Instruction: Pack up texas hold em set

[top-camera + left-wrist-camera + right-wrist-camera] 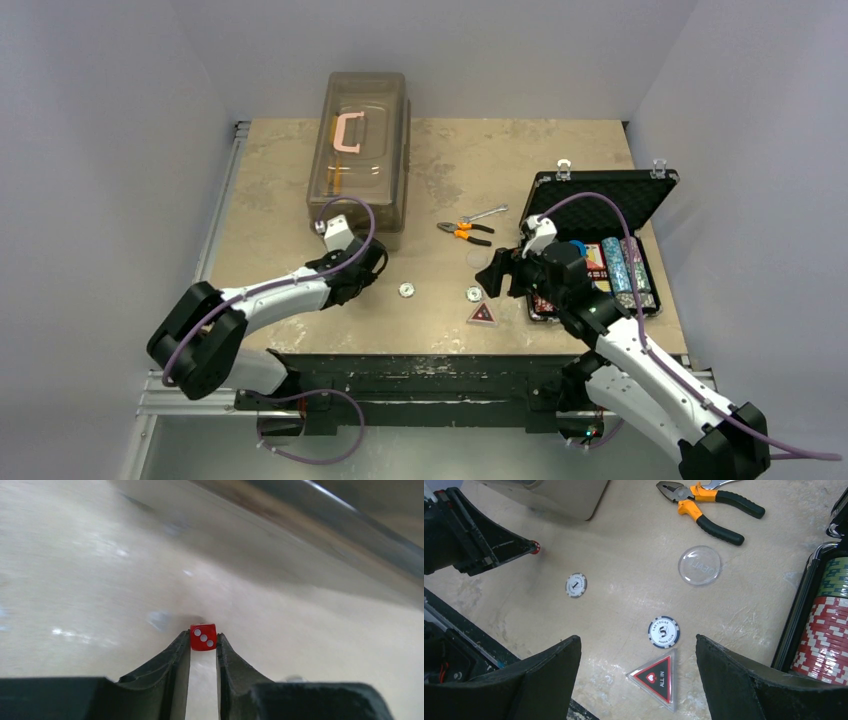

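Observation:
A small red die (203, 637) sits pinched between the tips of my left gripper (203, 641), which is shut on it low over the table beside the brown box; the right wrist view shows the same die (535, 547). My right gripper (638, 640) hangs open above a white "5" chip (663, 632) and the red-edged "ALL IN" triangle token (655, 677). A "1" chip (576, 585) and a clear round button (699, 565) lie nearby. The black case (600, 198) stands open at the right, with rows of chips (625, 265) inside.
The large translucent brown box (358, 150) with a pink handle stands at the back left, close to my left gripper (375, 262). Orange-handled pliers (465, 231) and a wrench (487, 213) lie mid-table. The table's front edge runs just below the triangle token (482, 314).

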{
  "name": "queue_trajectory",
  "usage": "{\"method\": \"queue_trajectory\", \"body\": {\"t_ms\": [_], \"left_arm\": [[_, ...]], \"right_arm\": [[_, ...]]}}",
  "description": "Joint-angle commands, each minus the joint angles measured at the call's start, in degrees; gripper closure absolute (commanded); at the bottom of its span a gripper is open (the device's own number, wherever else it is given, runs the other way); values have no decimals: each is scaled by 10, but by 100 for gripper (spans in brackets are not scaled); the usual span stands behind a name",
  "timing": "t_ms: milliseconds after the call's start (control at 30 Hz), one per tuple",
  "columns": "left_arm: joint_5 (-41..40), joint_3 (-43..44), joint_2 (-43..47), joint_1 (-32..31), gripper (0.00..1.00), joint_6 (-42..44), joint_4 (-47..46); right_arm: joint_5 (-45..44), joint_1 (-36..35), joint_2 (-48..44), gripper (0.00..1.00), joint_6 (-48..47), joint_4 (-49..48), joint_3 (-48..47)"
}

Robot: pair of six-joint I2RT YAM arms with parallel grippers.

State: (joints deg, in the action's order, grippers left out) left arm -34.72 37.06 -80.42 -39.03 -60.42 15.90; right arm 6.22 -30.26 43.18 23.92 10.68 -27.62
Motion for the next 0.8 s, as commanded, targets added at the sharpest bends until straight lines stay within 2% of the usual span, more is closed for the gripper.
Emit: {"method": "queue_trajectory", "body": {"t_ms": [0, 67, 167, 267, 433, 567, 667, 700, 767], "left_arm": [[178, -23, 65, -18, 100, 64, -83], [259, -36, 88, -23, 100, 65, -117], [380, -67, 117, -24, 100, 36, -234], [457, -99, 135, -29, 100, -9, -351], [519, -109, 136, -43, 100, -75, -450], [545, -114, 136, -57, 100, -124, -514], [561, -123, 131, -60, 100, -163, -554], [566, -126, 128, -60, 100, -179, -568], [575, -129, 123, -60, 100, -208, -577]], "right_arm": [[17, -1, 8, 17, -10, -24, 5], [26, -2, 10, 17, -10, -28, 5], [65, -2, 21, 11, -8, -35, 6], [116, -2, 34, 5, 20, -43, 4], [258, -2, 9, 1, 92, -158, 40], [320, -2, 5, 2, 129, -238, 64], [369, -2, -6, 3, 186, -353, 95], [371, -2, -16, 4, 191, -363, 99], [349, -2, -40, 6, 159, -318, 92]]}}
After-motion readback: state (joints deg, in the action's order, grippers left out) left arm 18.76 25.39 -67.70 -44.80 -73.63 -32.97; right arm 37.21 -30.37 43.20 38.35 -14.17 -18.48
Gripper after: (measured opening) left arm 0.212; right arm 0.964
